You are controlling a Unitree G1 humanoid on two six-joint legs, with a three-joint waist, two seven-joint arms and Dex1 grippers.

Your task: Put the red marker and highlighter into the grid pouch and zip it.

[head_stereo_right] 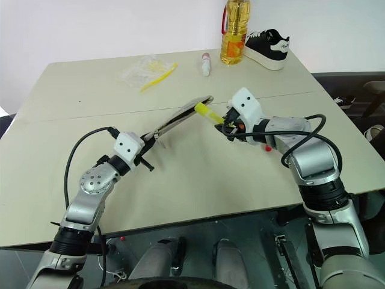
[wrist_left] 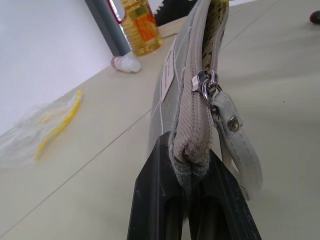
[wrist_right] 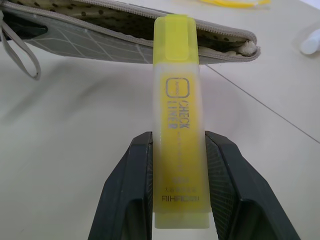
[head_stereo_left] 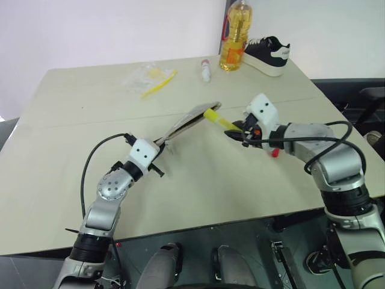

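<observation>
At the centre of the frame, the left gripper [head_stereo_left: 163,146] is pinching one end of the pouch [head_stereo_left: 191,118], lifting it edge-up off the table [head_stereo_left: 54,150] with its zipper mouth gaping. The right gripper [wrist_right: 178,165] is grasping the highlighter [wrist_right: 176,100] by its lower body, its capped end pointing at the pouch's open mouth just right of centre. A bottle [head_stereo_left: 233,36], shoe [head_stereo_left: 267,54] and small white tube [head_stereo_left: 206,70] are sitting along the table's upper edge.
</observation>
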